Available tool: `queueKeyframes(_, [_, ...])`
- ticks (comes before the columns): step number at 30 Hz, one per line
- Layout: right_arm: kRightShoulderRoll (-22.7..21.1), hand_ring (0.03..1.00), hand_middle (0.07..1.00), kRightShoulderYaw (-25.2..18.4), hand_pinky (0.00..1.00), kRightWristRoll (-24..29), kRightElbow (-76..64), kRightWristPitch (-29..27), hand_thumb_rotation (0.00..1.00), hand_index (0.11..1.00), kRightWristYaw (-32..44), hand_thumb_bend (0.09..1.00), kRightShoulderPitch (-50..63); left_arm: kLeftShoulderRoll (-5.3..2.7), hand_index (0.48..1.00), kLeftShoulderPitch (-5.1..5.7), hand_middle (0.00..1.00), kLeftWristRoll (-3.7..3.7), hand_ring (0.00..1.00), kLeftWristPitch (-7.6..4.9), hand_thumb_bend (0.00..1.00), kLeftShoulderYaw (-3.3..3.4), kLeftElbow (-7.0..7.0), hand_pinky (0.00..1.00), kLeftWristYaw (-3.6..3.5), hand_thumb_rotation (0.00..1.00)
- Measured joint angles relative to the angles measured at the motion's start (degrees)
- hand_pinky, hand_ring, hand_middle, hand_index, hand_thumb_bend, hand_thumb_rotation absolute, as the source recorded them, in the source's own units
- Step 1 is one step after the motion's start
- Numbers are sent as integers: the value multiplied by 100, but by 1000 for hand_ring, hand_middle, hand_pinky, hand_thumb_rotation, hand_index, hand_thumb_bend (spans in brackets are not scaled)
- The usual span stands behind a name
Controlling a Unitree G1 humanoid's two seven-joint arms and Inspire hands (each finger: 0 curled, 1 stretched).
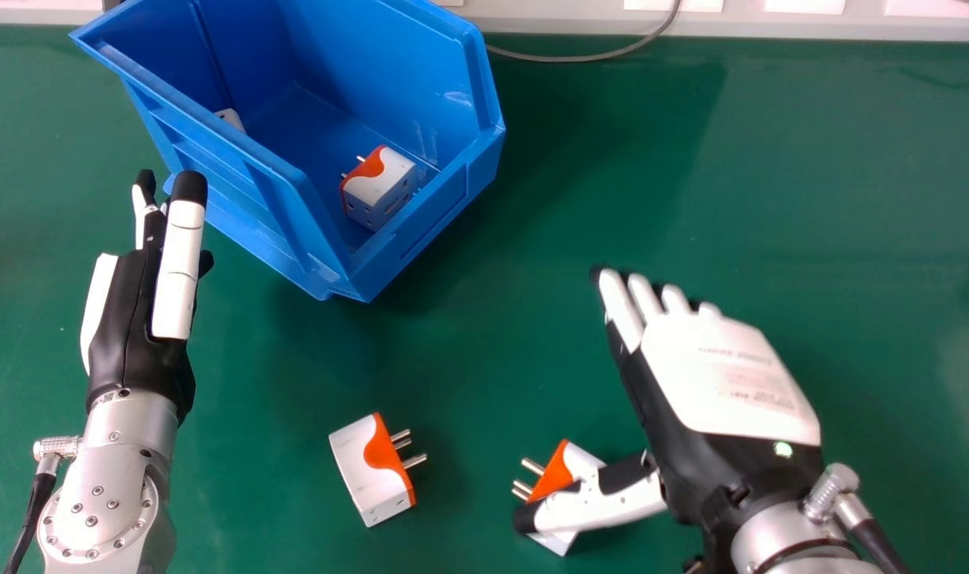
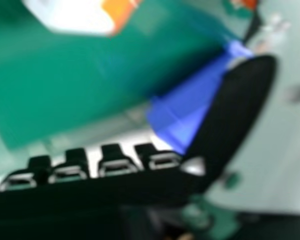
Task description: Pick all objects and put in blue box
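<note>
The right robot hand (image 1: 715, 375) is open, fingers extended and holding nothing. Its thumb (image 1: 612, 506) crosses above the nearer plug adapter (image 1: 556, 477); whether they touch, I can't tell. If the thumb sweeps low as the hand shifts, it could knock that adapter round or push it away, and the jutting prongs could spoil a grip. The thumb hides part of its body. Another adapter (image 1: 370, 470) lies on the counter (image 1: 771, 199), between it and the open left robot hand (image 1: 121, 311). Beyond, the blue box (image 1: 444, 211) holds one adapter (image 1: 380, 183) and a white piece (image 1: 230, 119), mostly hidden by the wall.
</note>
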Motion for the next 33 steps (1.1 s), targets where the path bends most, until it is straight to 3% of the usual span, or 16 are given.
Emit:
queueKeyframes(7, [124,1000,1000,-104,1000,-377,13,-146,412,1000,639,1000,-36,1,1000,0,1000,0,985,1,780,5,-4,948,0,1000])
queueKeyframes(19, [147,1000,1000,-115,1000,-669,81,-248,397,1000,720,1000,-100,1,1000,0,1000,23,981,11,746,5,-4,943,79,1000])
queueKeyframes(33, [133,994,998,-114,966,-878,536,-225,341,1000,-413,1000,-22,1,1000,7,1000,30,974,42,757,4,-32,931,82,1000])
